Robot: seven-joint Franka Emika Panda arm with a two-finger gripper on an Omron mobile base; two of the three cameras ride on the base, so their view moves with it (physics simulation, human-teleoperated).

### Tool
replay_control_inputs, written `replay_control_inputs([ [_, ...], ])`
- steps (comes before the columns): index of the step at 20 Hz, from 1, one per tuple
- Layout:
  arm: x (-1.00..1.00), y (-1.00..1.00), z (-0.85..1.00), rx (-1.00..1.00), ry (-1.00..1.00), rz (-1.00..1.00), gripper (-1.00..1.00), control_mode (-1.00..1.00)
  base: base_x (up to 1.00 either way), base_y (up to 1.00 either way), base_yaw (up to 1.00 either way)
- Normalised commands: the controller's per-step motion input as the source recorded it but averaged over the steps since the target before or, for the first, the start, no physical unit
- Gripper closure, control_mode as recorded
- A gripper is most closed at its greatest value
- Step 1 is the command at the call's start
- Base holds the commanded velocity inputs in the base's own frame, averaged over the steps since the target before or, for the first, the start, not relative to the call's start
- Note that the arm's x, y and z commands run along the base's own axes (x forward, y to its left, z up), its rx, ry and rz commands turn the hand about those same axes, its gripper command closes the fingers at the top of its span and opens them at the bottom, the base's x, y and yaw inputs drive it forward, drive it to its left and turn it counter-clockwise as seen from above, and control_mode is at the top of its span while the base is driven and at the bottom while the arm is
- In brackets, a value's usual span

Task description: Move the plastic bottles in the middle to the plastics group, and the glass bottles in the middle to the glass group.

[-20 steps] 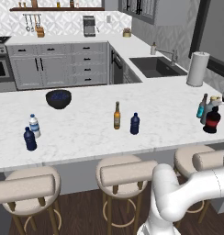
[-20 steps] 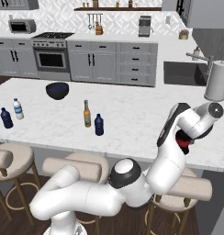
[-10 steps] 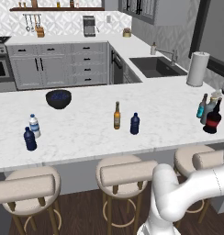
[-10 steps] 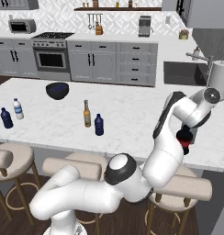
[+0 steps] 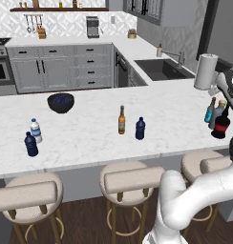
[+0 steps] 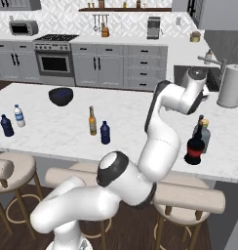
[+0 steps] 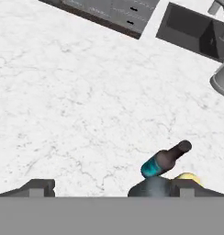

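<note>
My gripper (image 7: 111, 187) is open, its fingertips far apart with marble and part of a bottle in view between them. It hangs above the glass group: the teal bottle (image 7: 162, 163) and the grey-blue bottle with the gold cap (image 7: 187, 176). The squat dark bottle with the red label (image 5: 220, 126) stands free beside those two at the counter's right end (image 6: 194, 149). In the middle stand the slim amber bottle (image 5: 121, 120) and the stubby navy bottle (image 5: 140, 128). The plastics group is at the left: a clear water bottle (image 5: 36, 130) and a navy bottle (image 5: 30, 144).
A black bowl (image 5: 60, 102) sits behind the middle bottles. A paper towel roll (image 5: 205, 71) stands just behind the glass group, with the sink (image 5: 160, 69) beyond it. Three stools (image 5: 130, 178) line the counter's near edge.
The jaws have let go of the squat red-label bottle, and the hand has risen above it. The bottle stays beside the glass group.
</note>
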Motion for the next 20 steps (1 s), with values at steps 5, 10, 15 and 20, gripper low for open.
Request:
replay_control_inputs([
  [5,0.00,1.00,0.02,-0.12,0.40,0.00,-1.00,-1.00,0.00,0.00,0.00],
  [10,-0.23,1.00,-0.10,-0.03,0.08,0.00,-1.00,-1.00,0.00,0.00,0.00],
  [15,-0.06,1.00,0.00,-0.02,0.00,0.00,-1.00,-1.00,0.00,0.00,0.00],
  [20,-0.71,1.00,-0.18,0.00,0.00,0.00,-1.00,-1.00,0.00,0.00,0.00],
])
